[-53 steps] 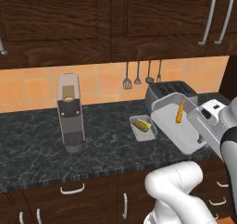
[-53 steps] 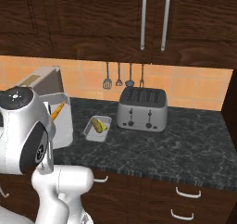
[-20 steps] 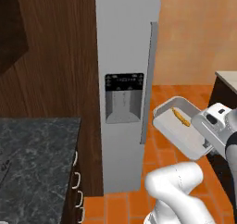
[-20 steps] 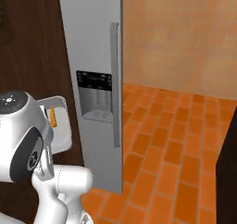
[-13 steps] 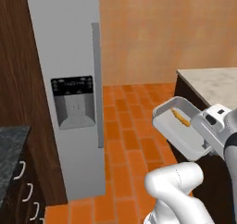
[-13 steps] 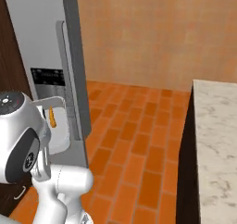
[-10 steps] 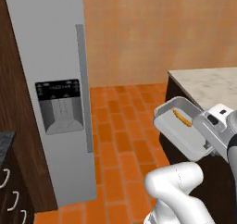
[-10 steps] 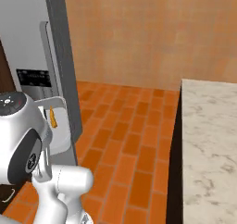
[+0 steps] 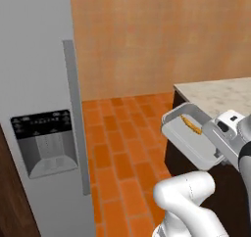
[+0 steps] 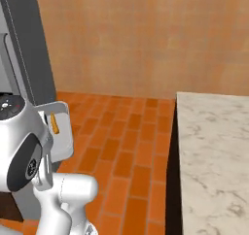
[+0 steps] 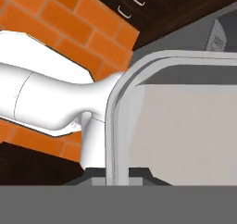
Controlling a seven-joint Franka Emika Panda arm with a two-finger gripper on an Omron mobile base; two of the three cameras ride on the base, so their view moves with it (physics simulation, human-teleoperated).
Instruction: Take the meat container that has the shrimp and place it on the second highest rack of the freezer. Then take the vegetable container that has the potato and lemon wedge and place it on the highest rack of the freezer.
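Note:
The meat container (image 9: 188, 142) is a shallow grey-white tray, held tilted in the air to the left of the arm's hand in the left base view, with the orange shrimp (image 9: 191, 125) lying along its upper wall. My gripper (image 9: 213, 134) is shut on the tray's near rim. From the right base the meat container (image 10: 62, 133) and shrimp (image 10: 54, 124) show beside the arm's white shoulder. The hand view looks along the tray's rim (image 11: 119, 112). The freezer (image 9: 37, 108) stands at the left with its door shut, so its racks are hidden. The vegetable container is out of view.
The freezer door carries a long grey handle (image 9: 77, 118) and a black dispenser panel (image 9: 46, 142). A marble-topped counter (image 10: 214, 161) with a dark side stands at the right. Orange brick floor (image 9: 122, 133) lies between fridge and counter, with an orange wall behind.
The whole scene has shifted because the base moved: the fridge slid left and now looms larger, and the marble counter came in at the right. The tray stays in my grip.

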